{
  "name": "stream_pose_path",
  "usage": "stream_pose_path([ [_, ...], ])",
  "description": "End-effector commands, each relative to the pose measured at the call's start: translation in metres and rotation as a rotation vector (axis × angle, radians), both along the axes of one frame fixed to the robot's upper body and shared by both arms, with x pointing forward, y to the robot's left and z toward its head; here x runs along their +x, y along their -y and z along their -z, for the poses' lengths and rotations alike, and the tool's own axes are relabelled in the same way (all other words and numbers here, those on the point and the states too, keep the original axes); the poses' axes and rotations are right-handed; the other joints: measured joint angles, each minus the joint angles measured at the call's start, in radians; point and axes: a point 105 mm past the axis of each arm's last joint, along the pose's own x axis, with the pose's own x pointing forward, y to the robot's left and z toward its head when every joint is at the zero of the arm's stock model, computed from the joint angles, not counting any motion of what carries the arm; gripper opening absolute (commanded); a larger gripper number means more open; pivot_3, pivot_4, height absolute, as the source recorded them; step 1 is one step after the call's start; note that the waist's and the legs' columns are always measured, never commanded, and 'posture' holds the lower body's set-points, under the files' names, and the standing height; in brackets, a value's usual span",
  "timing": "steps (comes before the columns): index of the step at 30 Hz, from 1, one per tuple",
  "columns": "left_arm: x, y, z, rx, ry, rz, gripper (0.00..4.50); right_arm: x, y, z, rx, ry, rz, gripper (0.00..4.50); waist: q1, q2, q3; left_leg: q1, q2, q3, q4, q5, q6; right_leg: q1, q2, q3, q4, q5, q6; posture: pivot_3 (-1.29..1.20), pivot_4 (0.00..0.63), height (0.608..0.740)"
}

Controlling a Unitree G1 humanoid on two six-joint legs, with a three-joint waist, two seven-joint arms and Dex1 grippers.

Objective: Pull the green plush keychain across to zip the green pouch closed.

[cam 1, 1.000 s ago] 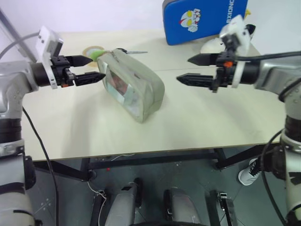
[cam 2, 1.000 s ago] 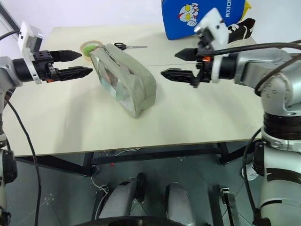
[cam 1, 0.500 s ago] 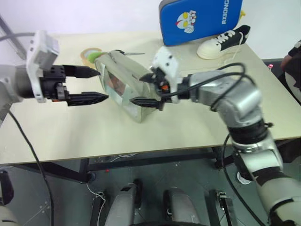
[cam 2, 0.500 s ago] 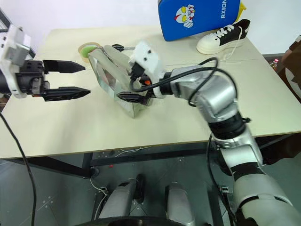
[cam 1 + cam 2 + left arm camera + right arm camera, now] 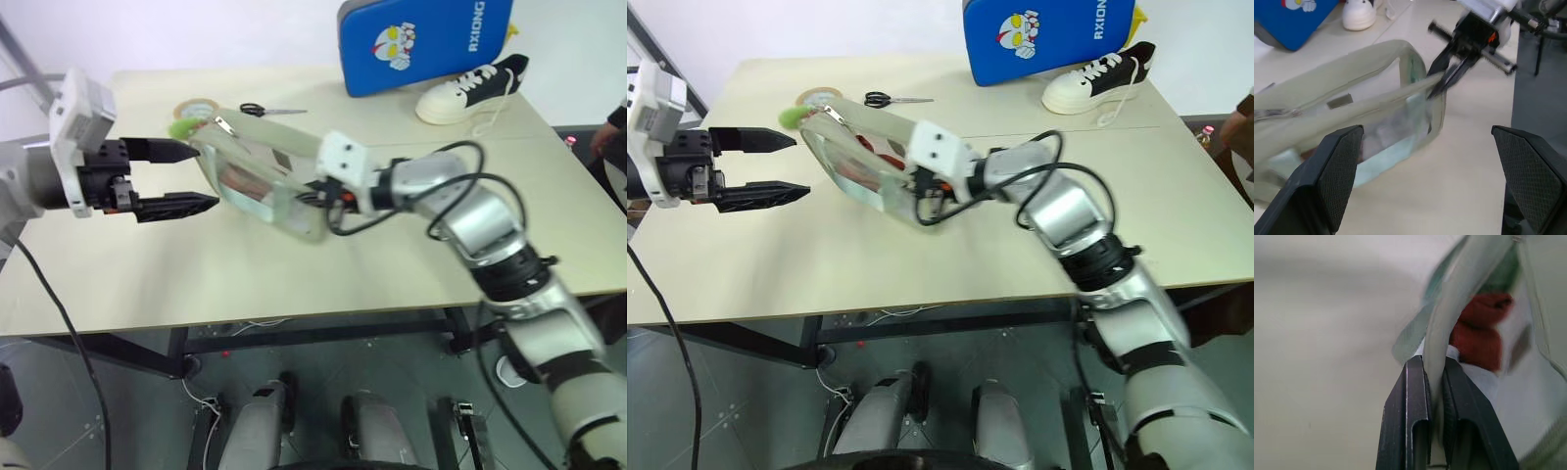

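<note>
Pale sage-green fabric pouch (image 5: pixel 257 176) lies on beige tabletop (image 5: pixel 392 255), right tool (image 5: pixel 1433 382) pinching its edge, left tool (image 5: pixel 191 177) spread beside it.

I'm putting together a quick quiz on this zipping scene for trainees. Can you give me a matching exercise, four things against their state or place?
Things:
1. right pincer
2. left pincer
3. green plush keychain
4. scissors

States or places:
A. lying on the table behind the pouch
B. at the pouch's far end, near the tape roll
C. shut on an edge of the green pouch
D. open, apart from the pouch

Pairs: 1-C, 2-D, 3-B, 4-A
</note>
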Motion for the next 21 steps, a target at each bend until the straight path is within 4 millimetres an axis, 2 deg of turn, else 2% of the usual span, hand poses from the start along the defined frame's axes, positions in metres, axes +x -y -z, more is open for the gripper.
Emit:
stream_pose_path([
  [1,0.001,0.003,-0.008,-0.004,0.048,0.014,4.50,0.005,0.036,-0.026,-0.039,0.116,-0.037,0.06,0.001,0.000,0.000,0.000,0.000,0.000,0.000,0.000,0.000,0.001,0.000,0.000,0.000,-0.001,-0.002,0.00,0.150,0.740],
  [4,0.005,0.009,-0.003,-0.017,0.042,0.031,4.50,0.017,0.068,-0.016,-0.056,0.093,-0.017,0.06,-0.005,0.000,0.000,0.004,0.000,0.000,-0.001,0.000,0.000,0.005,-0.001,0.001,-0.001,-0.001,-0.002,0.00,0.150,0.740],
  [7,0.009,0.017,0.001,-0.022,0.040,0.048,4.50,0.023,0.083,-0.004,-0.036,0.052,-0.028,0.06,-0.006,0.000,0.000,0.006,0.000,0.000,-0.001,0.000,0.000,0.006,-0.001,0.001,-0.001,-0.001,-0.002,0.00,0.150,0.740],
  [10,0.011,0.024,-0.001,-0.042,0.038,0.059,4.50,0.027,0.090,0.000,-0.034,0.042,-0.016,1.06,-0.006,0.000,0.000,0.006,0.000,0.000,-0.001,0.000,0.000,0.006,0.000,0.001,0.000,0.000,0.000,0.00,0.150,0.740],
  [13,0.013,0.024,-0.003,-0.049,0.037,0.046,4.50,0.026,0.098,-0.020,-0.049,0.082,0.049,2.59,-0.005,0.000,0.000,0.006,0.000,0.000,-0.001,0.000,0.000,0.006,0.000,0.001,0.000,0.000,0.000,0.00,0.150,0.740],
  [15,0.013,0.022,-0.003,-0.050,0.035,0.034,4.50,0.020,0.094,-0.036,-0.012,0.089,0.060,2.59,-0.005,0.001,0.001,0.006,0.001,0.000,-0.001,0.000,0.000,0.005,0.000,0.001,0.000,0.000,0.000,0.00,0.150,0.740],
  [17,0.013,0.022,-0.001,-0.055,0.034,0.021,4.50,0.013,0.071,-0.066,0.151,0.092,0.065,2.59,-0.006,0.001,0.001,0.005,0.001,0.000,-0.001,0.000,0.000,0.005,0.000,0.001,0.000,-0.001,-0.001,0.00,0.150,0.740],
  [19,0.011,0.024,0.000,-0.055,0.034,0.018,4.50,0.006,0.055,-0.079,0.222,0.087,0.071,2.59,-0.013,0.001,0.001,0.005,0.001,0.000,-0.001,0.000,0.000,0.004,0.000,0.002,0.002,-0.001,-0.002,0.00,0.150,0.740],
  [21,0.012,0.026,-0.002,-0.065,0.034,0.017,4.50,0.013,0.037,-0.088,0.301,0.089,0.123,2.59,-0.012,0.001,0.001,0.006,0.001,0.000,-0.002,0.000,0.000,0.003,0.000,0.002,0.002,-0.001,-0.002,0.00,0.150,0.740],
])
